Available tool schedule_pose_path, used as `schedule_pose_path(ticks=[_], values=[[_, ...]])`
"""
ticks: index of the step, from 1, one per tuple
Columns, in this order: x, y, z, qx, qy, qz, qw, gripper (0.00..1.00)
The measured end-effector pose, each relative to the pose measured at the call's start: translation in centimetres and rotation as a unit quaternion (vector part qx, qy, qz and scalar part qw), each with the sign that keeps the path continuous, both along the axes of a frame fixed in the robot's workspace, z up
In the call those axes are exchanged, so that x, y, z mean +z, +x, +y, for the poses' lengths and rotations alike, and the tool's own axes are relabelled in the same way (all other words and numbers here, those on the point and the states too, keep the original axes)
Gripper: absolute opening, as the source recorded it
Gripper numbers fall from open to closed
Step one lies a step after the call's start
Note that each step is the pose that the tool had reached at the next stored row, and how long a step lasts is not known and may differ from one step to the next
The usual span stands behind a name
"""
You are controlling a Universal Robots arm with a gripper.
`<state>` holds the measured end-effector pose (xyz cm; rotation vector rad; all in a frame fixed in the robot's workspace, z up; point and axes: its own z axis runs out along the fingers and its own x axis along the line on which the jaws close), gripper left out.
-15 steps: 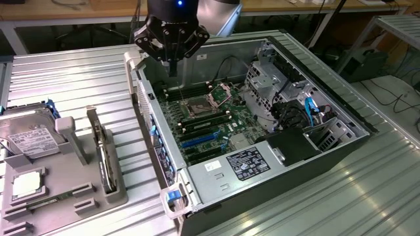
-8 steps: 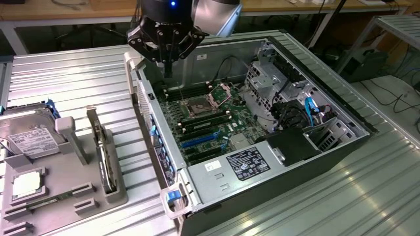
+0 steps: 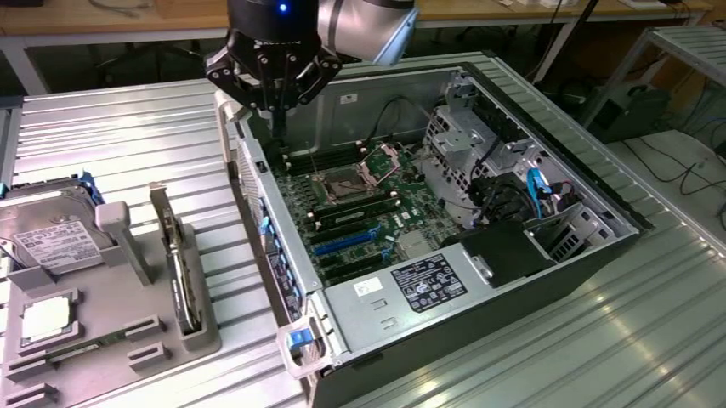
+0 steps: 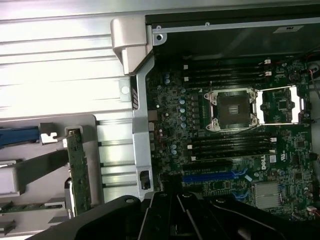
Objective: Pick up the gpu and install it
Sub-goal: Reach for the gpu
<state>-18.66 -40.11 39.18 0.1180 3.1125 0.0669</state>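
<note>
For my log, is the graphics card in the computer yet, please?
Not in: the graphics card stands on edge in the grey rack beside the computer, apart from the gripper.

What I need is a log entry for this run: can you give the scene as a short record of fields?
end effector: over the open computer case, by its wall on the exterior view's left, apart from the gpu
gpu: standing on edge in the grey holder outside the case
motherboard: exposed; blue expansion slot empty
hard drive: in the same holder, further toward the exterior view's left
task state: gpu not yet picked up
</note>
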Motion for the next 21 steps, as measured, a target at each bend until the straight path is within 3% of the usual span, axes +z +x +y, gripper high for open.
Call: schedule_pose_path(ticks=[21], values=[[-0.19,-3.7,-0.20,0.000,0.0000,0.0000,1.0000,0.11]])
